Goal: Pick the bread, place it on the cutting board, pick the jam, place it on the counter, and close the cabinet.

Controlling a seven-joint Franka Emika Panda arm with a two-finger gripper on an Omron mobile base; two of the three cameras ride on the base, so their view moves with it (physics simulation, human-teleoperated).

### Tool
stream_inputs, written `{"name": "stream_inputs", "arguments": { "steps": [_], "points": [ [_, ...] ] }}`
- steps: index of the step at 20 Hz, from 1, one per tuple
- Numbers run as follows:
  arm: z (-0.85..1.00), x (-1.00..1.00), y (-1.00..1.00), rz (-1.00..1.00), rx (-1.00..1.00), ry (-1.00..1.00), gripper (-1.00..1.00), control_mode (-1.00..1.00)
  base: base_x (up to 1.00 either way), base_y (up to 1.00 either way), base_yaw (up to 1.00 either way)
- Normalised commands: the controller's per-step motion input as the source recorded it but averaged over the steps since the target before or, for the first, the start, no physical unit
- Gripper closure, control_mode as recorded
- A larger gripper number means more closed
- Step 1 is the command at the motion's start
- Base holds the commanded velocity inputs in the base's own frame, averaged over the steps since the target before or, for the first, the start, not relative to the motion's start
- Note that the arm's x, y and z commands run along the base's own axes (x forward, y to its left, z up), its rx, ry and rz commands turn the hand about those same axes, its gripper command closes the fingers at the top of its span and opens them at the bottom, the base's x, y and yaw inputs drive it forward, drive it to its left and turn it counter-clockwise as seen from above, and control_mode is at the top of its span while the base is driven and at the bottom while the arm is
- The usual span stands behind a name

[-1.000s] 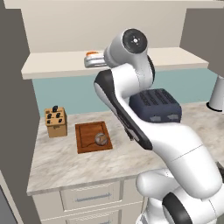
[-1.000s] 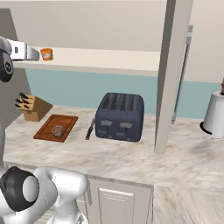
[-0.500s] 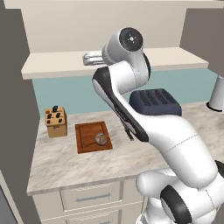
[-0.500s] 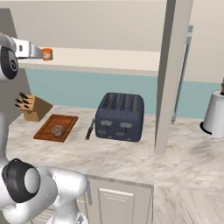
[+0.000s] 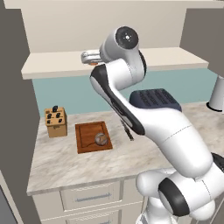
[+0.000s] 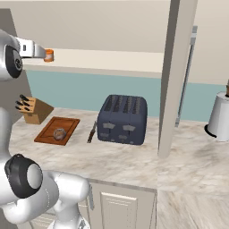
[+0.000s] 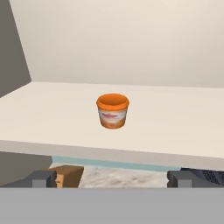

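Observation:
The jam (image 7: 113, 110), a small orange jar, stands upright on the shelf of the open cabinet (image 6: 112, 60). My gripper (image 7: 113, 178) is open, level with the shelf's front edge and short of the jar, with nothing between its fingers. From the right, the gripper (image 6: 39, 50) sits just left of the jam (image 6: 49, 55). From the left, the hand (image 5: 89, 57) is at the shelf and covers the jar. The bread (image 5: 101, 139) lies on the cutting board (image 5: 87, 140) on the counter (image 5: 65, 162).
A cabinet door (image 6: 176, 76) stands open edge-on over the counter, right of the toaster (image 6: 123, 118). A knife block (image 5: 56, 122) is left of the board and a knife (image 6: 91, 132) lies between board and toaster. A white paper towel roll (image 6: 219, 116) stands far right.
The hand has moved in toward the jam on the shelf and now covers it in the left base view. The jaws stayed open. Bread and board have not moved.

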Motion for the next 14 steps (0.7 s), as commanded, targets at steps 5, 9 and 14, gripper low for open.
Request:
{"name": "stream_inputs", "arguments": {
  "steps": [5, 9, 14],
  "points": [
    [0.0, 0.18, 0.0, 0.0, 0.0, 0.0, -1.0, -1.0, 0.0, 0.0, 0.0],
    [0.0, 0.17, 0.0, 0.0, 0.0, 0.0, -1.0, -1.0, 0.0, 0.0, 0.0],
    [-0.04, 0.14, 0.0, 0.0, 0.0, 0.0, -1.0, -1.0, 0.0, 0.0, 0.0]
  ]
}}
